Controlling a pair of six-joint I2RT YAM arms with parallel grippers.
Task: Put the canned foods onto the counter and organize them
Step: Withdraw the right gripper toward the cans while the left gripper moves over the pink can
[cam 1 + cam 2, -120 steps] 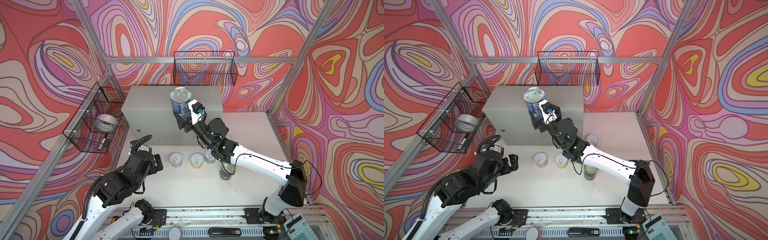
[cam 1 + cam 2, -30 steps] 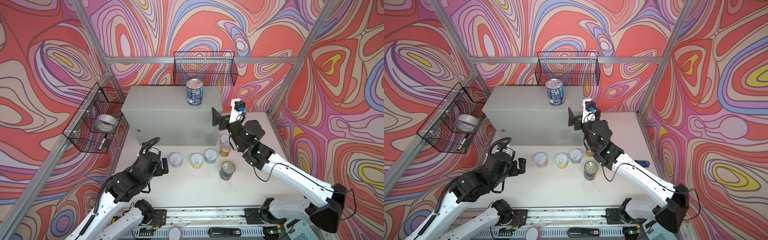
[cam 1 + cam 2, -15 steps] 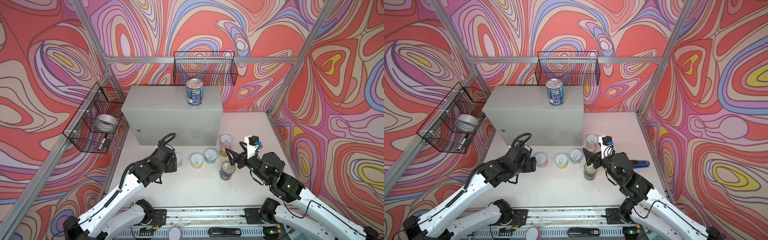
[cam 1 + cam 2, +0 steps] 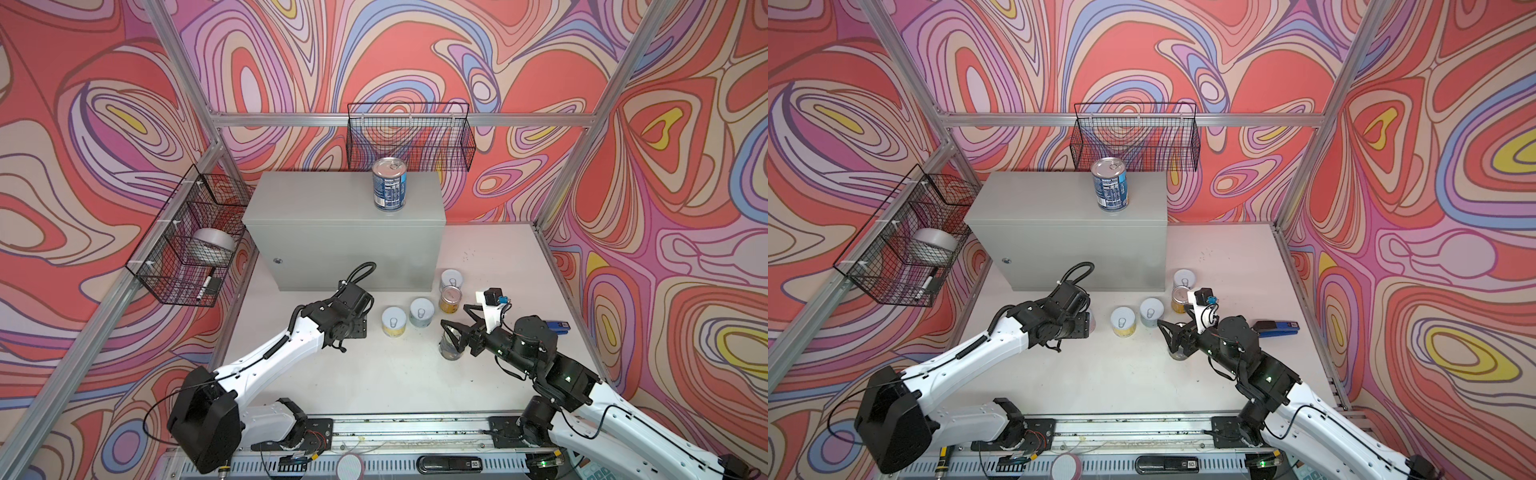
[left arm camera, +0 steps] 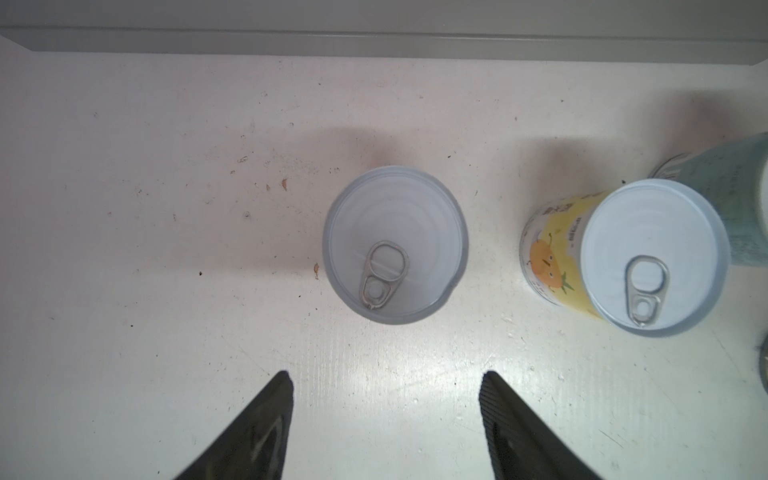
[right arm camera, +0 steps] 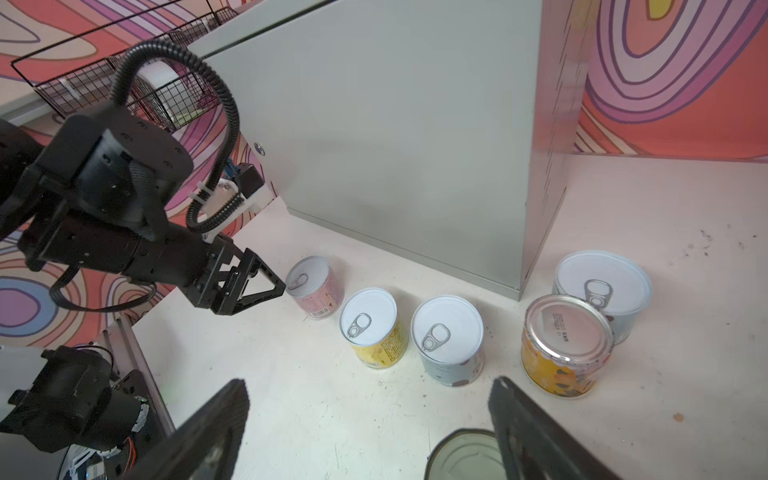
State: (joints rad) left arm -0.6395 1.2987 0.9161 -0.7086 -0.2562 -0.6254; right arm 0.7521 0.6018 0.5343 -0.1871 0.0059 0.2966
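Observation:
One tall dark blue can (image 4: 389,185) stands upright on the grey counter (image 4: 324,199). A short pink can (image 5: 395,245) stands on the white table just ahead of my left gripper (image 5: 385,376), which is open and apart from it. To its right stand the yellow can (image 4: 393,321), the pale-blue can (image 4: 422,311), the orange can (image 4: 450,298) and the white can (image 4: 451,279). My right gripper (image 6: 369,382) is open and hangs over a second tall can (image 6: 465,455) on the table, one finger above its rim.
A wire basket (image 4: 166,266) on the left wall holds a grey tape roll (image 4: 212,245) and a marker. Another wire basket (image 4: 409,137) hangs on the back wall above the counter. A blue tool (image 4: 1277,326) lies on the table beside my right arm.
The blue can now stands free on the counter. My right gripper has drawn back from the counter and come down over the tall can on the table. My left gripper reached forward to the pink can.

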